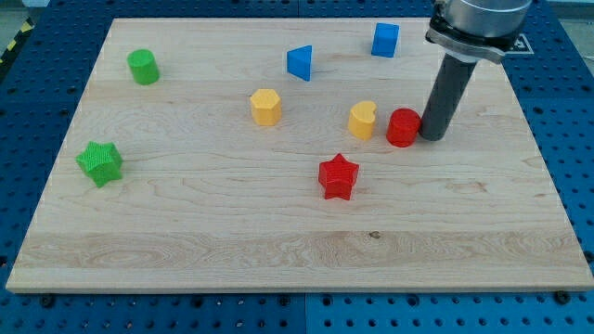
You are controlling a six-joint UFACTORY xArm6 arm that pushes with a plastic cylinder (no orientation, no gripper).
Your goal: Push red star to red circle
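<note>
The red star [338, 176] lies on the wooden board [186, 223], a little right of centre. The red circle [403, 127] stands up and to the right of the star, about a block's width of board between them. My tip [432, 135] rests on the board directly at the red circle's right side, touching it or nearly so. The tip is well away from the red star, up and to its right.
A yellow heart-like block [363, 120] sits just left of the red circle. A yellow hexagon [265, 107] lies at centre. A blue triangle [300, 62] and blue cube [385, 40] are near the top. A green cylinder [143, 67] and green star [100, 162] are at the left.
</note>
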